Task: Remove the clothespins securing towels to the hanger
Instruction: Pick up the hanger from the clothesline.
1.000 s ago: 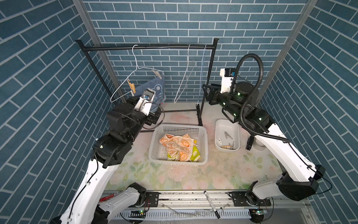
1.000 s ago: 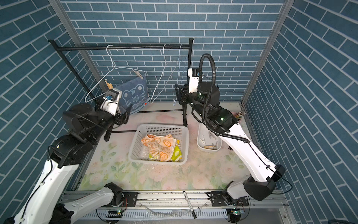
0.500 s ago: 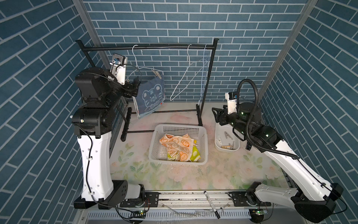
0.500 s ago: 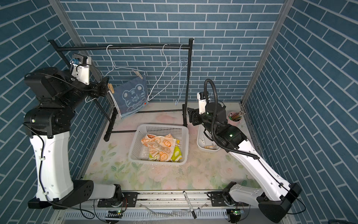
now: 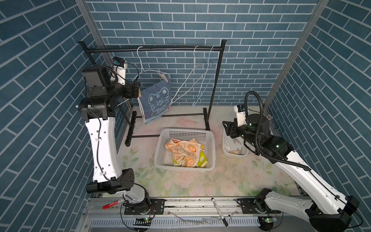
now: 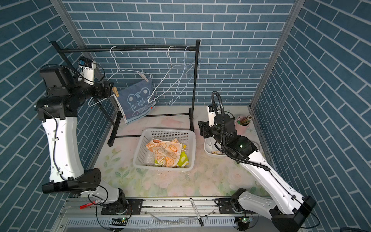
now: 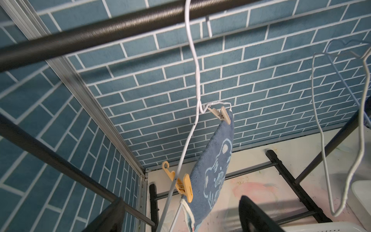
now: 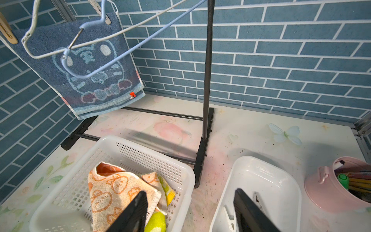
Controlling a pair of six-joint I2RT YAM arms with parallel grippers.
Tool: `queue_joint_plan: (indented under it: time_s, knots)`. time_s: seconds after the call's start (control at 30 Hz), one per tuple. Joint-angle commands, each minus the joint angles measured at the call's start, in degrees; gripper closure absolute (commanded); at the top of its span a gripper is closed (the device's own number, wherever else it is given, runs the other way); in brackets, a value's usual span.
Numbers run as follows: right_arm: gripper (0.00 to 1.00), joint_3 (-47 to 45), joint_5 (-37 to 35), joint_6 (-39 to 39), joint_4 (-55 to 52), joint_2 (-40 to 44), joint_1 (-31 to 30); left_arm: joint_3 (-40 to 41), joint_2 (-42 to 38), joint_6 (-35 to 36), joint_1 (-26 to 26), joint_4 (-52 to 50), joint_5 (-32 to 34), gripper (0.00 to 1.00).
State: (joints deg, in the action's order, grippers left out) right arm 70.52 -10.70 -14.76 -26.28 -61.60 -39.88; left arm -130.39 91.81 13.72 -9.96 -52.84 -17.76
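Clipped on the white hanger (image 7: 198, 84), at 11 o'clock from the basket (image 5: 186, 130): tan clothespin (image 6: 114, 90) and pale clothespin (image 6: 144, 77), two in all, pinning one blue towel (image 5: 156, 100). Left gripper (image 6: 110, 91) just beside the tan clothespin, fingers spread, empty. Free air under the towel's hem. Two bare hangers (image 8: 91, 24) at 1 o'clock. In the basket, two towels: orange towel (image 5: 182, 149), yellow-green towel (image 5: 201, 160). At 3 o'clock, one white tray (image 8: 267, 180) of loose clothespins, count unclear. Right gripper (image 8: 190, 191) near its 11 o'clock corner, fingers apart, holding nothing. Open floral mat (image 5: 200, 184) at 6 o'clock, blue brick walls (image 5: 200, 20) around.

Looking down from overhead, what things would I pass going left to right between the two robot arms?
In a top view: blue tiger towel → white basket → white tray → pink pencil cup.
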Motion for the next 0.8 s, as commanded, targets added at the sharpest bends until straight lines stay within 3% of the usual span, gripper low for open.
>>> queue_joint_plan:
  time_s: [0.0, 0.13, 0.47, 0.67, 0.77]
  knots:
    - [0.31, -0.5, 0.2, -1.5, -0.8, 1.2, 0.3, -1.1, 1.8, -0.9, -0.7, -1.3, -2.1, 0.13]
    - [0.31, -0.6, 0.4, -1.8, -0.7, 1.0, 0.4, -1.2, 3.4, -0.7, -0.7, -2.8, -2.5, 0.21]
    - [0.31, -1.1, 1.8, -2.3, 0.6, -0.5, 0.5, 3.6, -0.3, -4.4, -0.7, -0.8, -10.3, 0.69]
    - [0.31, -1.8, 2.3, -2.8, 1.2, -0.4, 0.5, 7.6, -1.5, -8.4, -0.7, 4.6, -16.1, 0.89]
    - [0.32, -2.1, 2.2, -2.8, 1.1, 0.0, 0.6, 9.8, -2.2, -10.6, -0.7, 8.3, -18.2, 0.93]
